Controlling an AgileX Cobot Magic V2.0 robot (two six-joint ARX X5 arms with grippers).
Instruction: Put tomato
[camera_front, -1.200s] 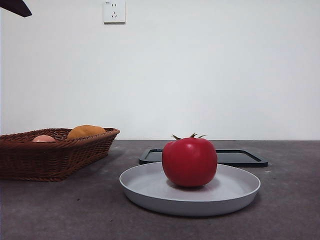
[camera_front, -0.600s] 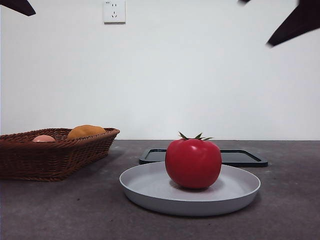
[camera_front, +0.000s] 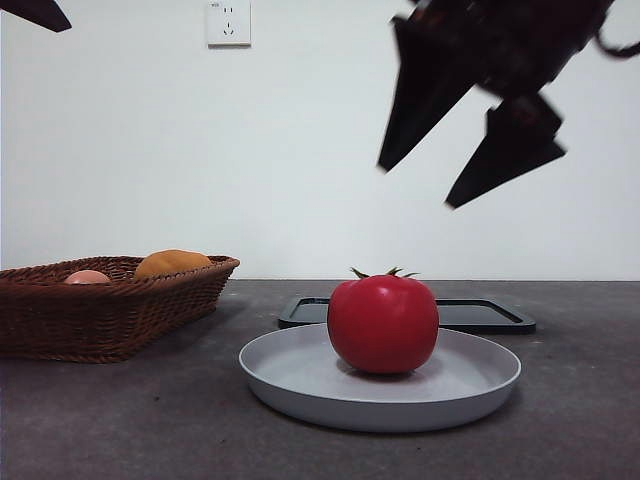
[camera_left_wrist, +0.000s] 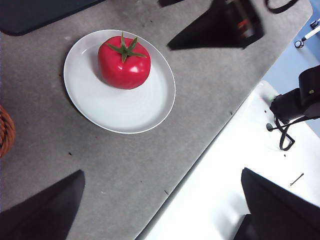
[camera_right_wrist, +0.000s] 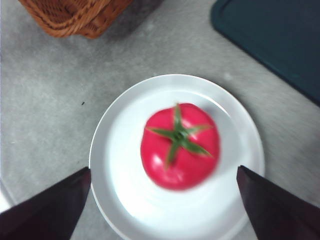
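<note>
The tomato (camera_front: 383, 323), glossy red with a green stem, sits upright on a grey-white plate (camera_front: 300, 385). My right gripper (camera_front: 415, 188) hangs open and empty above it and a little to the right, well clear of it. In the right wrist view the tomato (camera_right_wrist: 180, 146) lies on the plate (camera_right_wrist: 120, 150) between the open jaws of that gripper (camera_right_wrist: 163, 169). The left wrist view shows the tomato (camera_left_wrist: 124, 62), the plate (camera_left_wrist: 125, 110) and the right gripper (camera_left_wrist: 220, 27) from afar. My left gripper (camera_left_wrist: 161, 171) is open and empty, high at the left (camera_front: 35, 12).
A brown wicker basket (camera_front: 100, 310) at the left holds an orange-yellow fruit (camera_front: 172, 262) and a pale pink fruit (camera_front: 87, 277). A flat black tray (camera_front: 480, 315) lies behind the plate. The table's near edge (camera_left_wrist: 200, 155) shows in the left wrist view.
The right gripper has come down from the upper right corner to above the tomato. The tomato has rocked slightly on the plate. The left arm has stayed put.
</note>
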